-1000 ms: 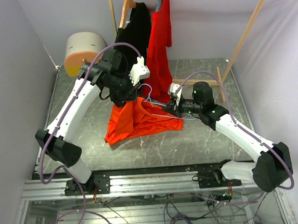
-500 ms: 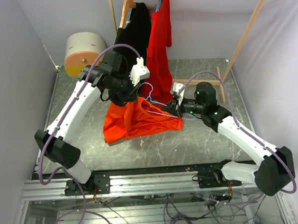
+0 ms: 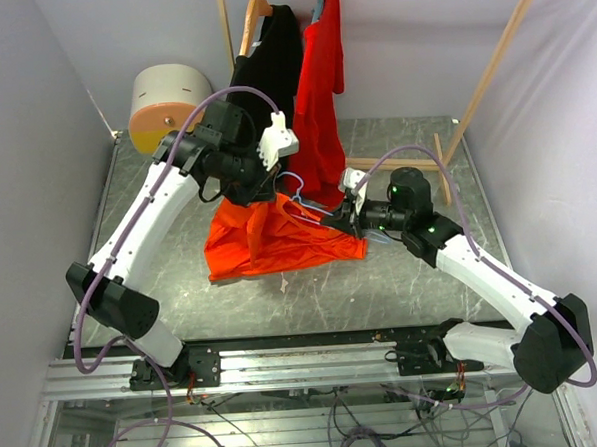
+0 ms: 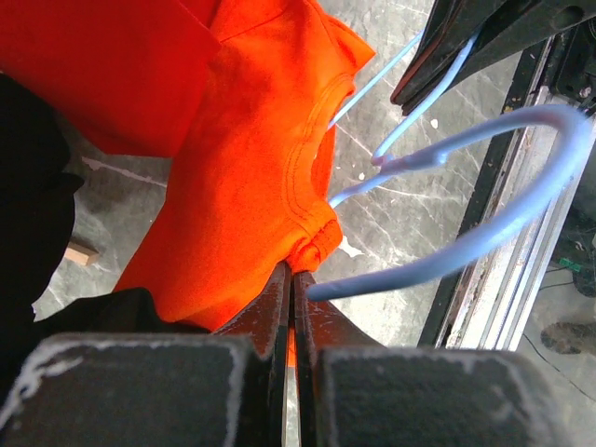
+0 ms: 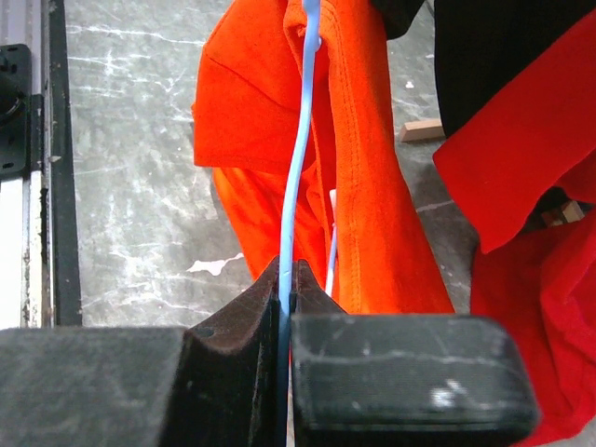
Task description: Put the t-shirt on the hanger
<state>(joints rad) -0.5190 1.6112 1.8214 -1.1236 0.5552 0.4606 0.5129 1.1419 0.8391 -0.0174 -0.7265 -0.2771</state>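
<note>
The left gripper (image 4: pixel 291 275) is pressed together on the neck rim of the t-shirt (image 4: pixel 251 186), pinching a bunched fold of the collar seam. It holds the garment up so that the orange cloth hangs from that pinch, with its lower part spread on the table (image 3: pixel 401 268). The hanger (image 4: pixel 494 223) sits right at the t-shirt's neck. In the left wrist view two of its pale-blue wires run in behind the collar edge, while the hook curves out clear of the cloth on the side away from the body of the shirt. The right gripper (image 5: pixel 284 270) is closed on a thin wire of the hanger, which runs straight up from between its jaws along the orange folds.

By my reading, the step in hand is threading. One part of the hanger looks to be inside the neck opening, but the shoulders of the t-shirt are not yet seated on the wire. How deep the wire reaches under the cloth cannot be told.

The next move probably calls for the right arm to push and tilt the hanger further through the neck. Meanwhile the left arm would hold the collar a moment longer, then let it go.

Just behind the t-shirt hangs a deeper red shirt (image 3: pixel 322 92), with a black garment (image 3: pixel 275 64) beside it. Either could catch the hook.
</note>
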